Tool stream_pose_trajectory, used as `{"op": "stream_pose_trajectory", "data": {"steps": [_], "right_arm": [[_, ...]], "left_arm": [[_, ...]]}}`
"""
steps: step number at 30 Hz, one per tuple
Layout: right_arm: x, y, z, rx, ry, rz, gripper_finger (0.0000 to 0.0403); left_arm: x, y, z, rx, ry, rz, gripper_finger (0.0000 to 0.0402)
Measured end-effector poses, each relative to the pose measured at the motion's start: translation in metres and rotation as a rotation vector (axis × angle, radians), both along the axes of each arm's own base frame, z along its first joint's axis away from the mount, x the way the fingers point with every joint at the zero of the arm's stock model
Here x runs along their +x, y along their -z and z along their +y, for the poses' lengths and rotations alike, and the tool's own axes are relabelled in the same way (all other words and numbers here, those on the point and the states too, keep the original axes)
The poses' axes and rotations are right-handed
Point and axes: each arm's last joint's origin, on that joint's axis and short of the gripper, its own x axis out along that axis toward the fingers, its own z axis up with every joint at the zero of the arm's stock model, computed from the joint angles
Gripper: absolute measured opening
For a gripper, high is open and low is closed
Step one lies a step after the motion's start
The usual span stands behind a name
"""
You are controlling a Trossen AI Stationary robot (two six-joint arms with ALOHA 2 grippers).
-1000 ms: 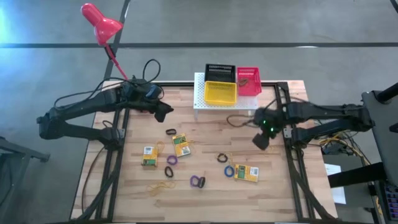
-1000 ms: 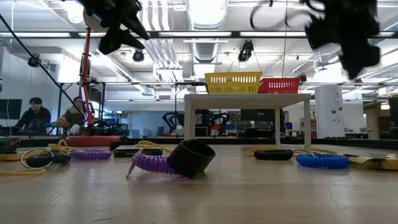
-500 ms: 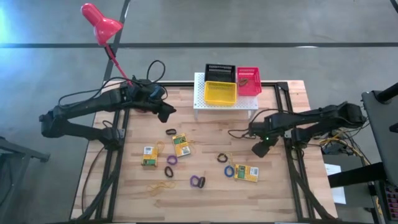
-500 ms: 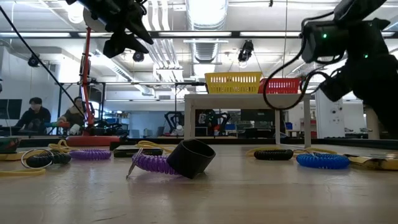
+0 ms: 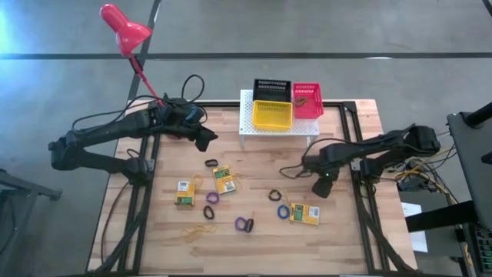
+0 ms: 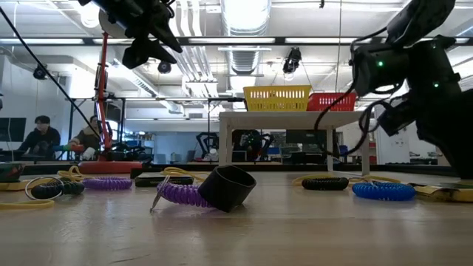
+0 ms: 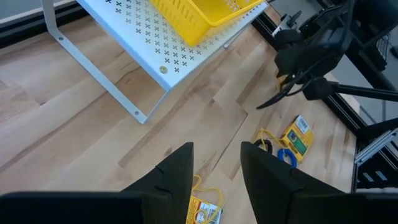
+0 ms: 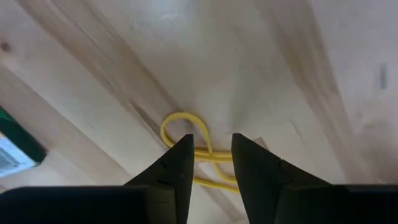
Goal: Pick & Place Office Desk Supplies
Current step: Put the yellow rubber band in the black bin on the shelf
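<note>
Right pincer [image 8: 209, 163] parted, low over table, yellow rubber band [image 8: 189, 144] btwn its 2 fingers

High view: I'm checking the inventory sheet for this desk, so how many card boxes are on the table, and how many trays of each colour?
card boxes: 3
black tray: 1
yellow tray: 1
red tray: 1
Total: 6

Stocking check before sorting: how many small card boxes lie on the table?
3: one card box at the left, one nearer the middle, one at the right.
</note>
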Motion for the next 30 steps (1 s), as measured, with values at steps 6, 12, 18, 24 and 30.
{"op": "stream_pose_trajectory", "data": {"steps": [6, 12, 18, 24, 30], "right_arm": [[0.000, 0.010, 0.005, -0.001, -0.042, 0.032, 0.0099], [0.000, 0.009, 0.009, -0.016, -0.062, 0.017, 0.0052], [-0.001, 0.005, 0.009, -0.011, -0.067, -0.038, 0.0010], [0.003, -0.017, 0.009, 0.005, -0.060, -0.180, 0.0008], [0.020, -0.060, 0.010, 0.002, -0.048, -0.435, 0.0008]], "left_arm": [[0.000, 0.000, 0.000, -0.001, 0.000, 0.001, 0.0138], [0.000, 0.000, 0.000, -0.001, 0.000, 0.001, 0.0138], [0.000, 0.000, 0.000, -0.001, 0.000, 0.000, 0.0138], [0.000, 0.000, 0.000, 0.001, 0.005, 0.001, 0.0138], [0.003, 0.002, -0.001, 0.039, 0.061, 0.010, 0.0138]]}}
